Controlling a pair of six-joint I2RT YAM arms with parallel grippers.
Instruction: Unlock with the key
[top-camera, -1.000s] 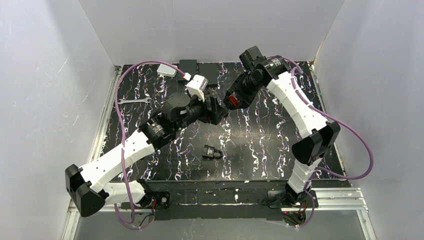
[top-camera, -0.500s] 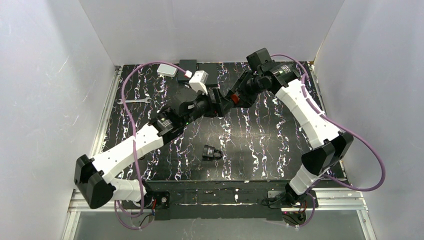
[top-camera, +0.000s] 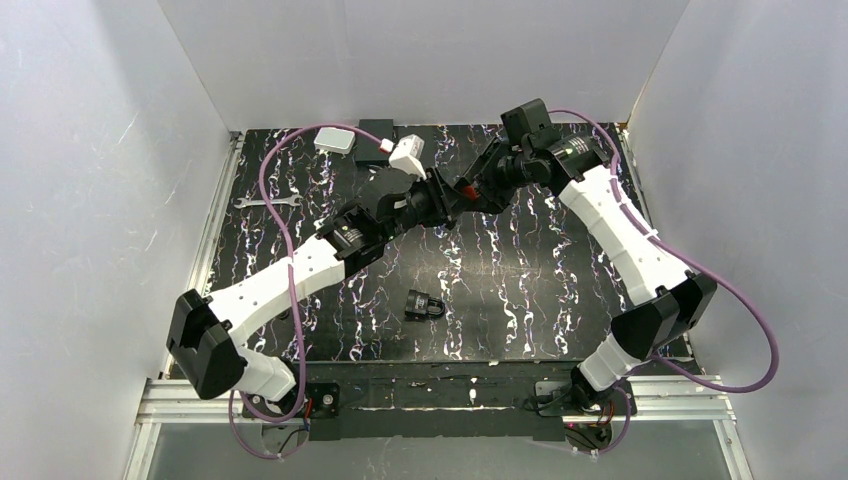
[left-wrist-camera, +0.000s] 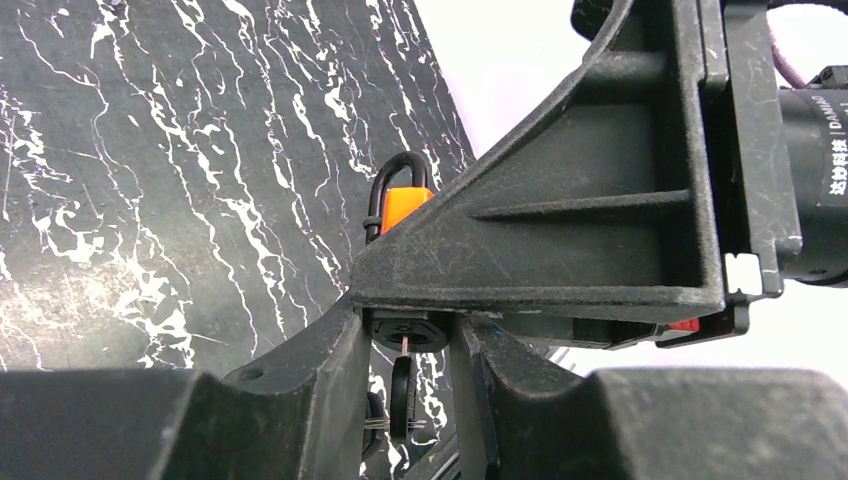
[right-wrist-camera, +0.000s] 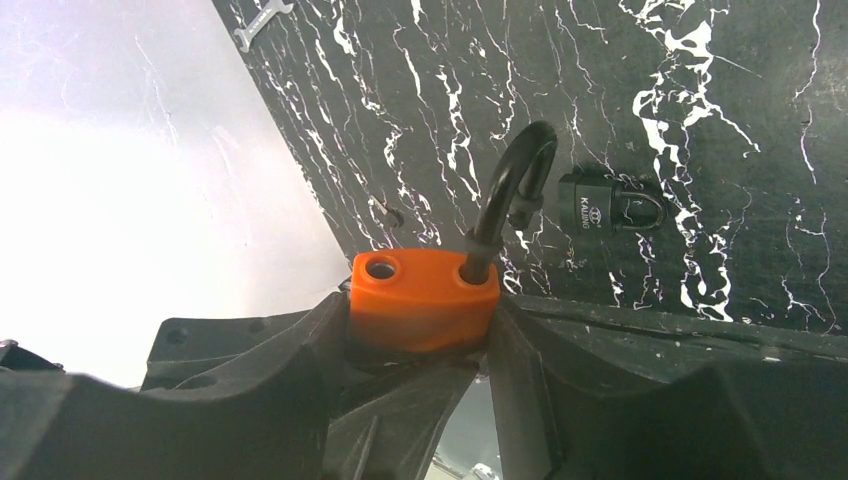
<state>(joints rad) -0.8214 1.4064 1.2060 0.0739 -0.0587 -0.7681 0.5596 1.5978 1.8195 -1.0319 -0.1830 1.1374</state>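
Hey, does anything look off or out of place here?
Yes. The orange padlock held in the right hand has its shackle out of one hole, which stands empty, so it looks already open. The key seems to sit in its base. A black padlock lies loose on the table.

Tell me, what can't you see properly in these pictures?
- The key: the left wrist view shows only its thin edge; whether the left fingers touch it is unclear.
- Top view: the key is hidden where the fingers meet.
- The lock: in the right wrist view its bottom is hidden by the right fingers.
- The black padlock, right wrist view: lettering too small.
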